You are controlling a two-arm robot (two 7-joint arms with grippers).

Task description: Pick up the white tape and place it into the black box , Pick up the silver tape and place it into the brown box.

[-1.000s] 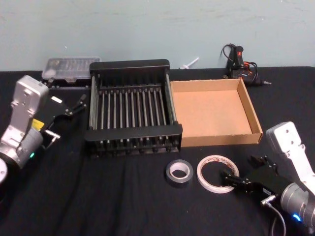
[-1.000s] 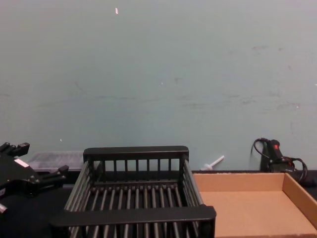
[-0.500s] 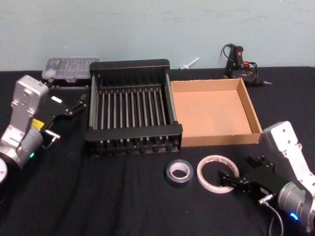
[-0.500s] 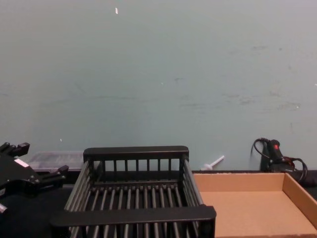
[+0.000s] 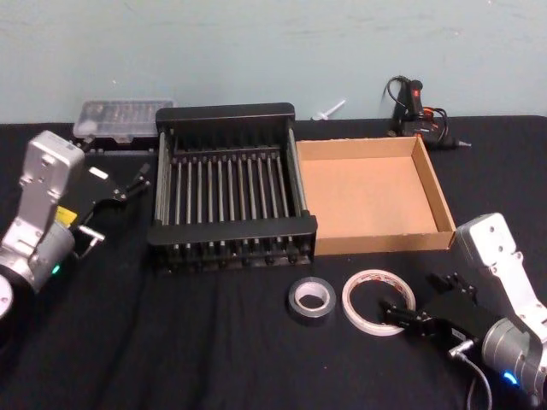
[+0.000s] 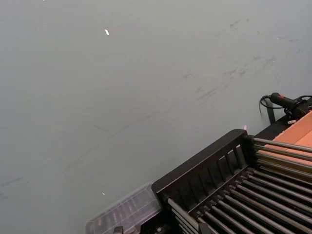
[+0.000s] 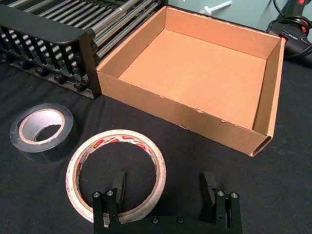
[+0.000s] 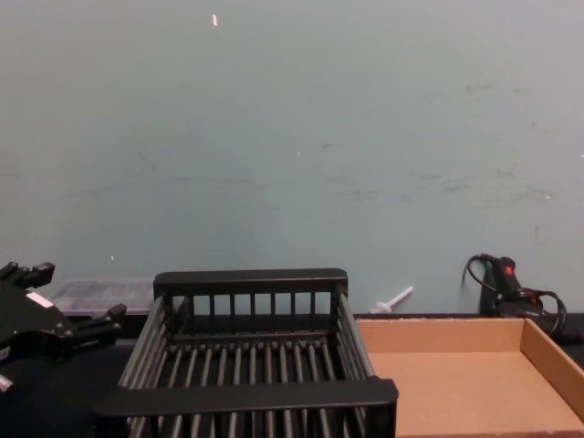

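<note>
The white tape (image 5: 348, 301) lies flat on the black table in front of the brown box (image 5: 385, 242). Its red-printed core shows in the right wrist view (image 7: 122, 139). My right gripper (image 5: 414, 296) is open and low at the roll's right side. One finger (image 7: 118, 183) is inside the ring and the other is outside it, with the gripper (image 7: 164, 185) straddling the wall. The silver tape (image 5: 291, 305) (image 7: 29, 144) lies just left of the white roll. The black box (image 5: 231, 229) (image 8: 246, 394) stands empty beside the empty brown box (image 7: 195, 124). My left gripper (image 5: 120, 205) (image 8: 64, 319) hangs open left of the black box.
Against the back wall sit a clear plastic case (image 5: 115, 118) left of the black box's back end, a small white object (image 5: 329, 109), and a glue gun (image 5: 419, 107) with its cord behind the brown box. Open black tabletop lies in front of the black box and the tapes.
My right gripper has edged slightly left and nearer, settling around the white tape's right wall. The left arm and both tapes have not moved.
</note>
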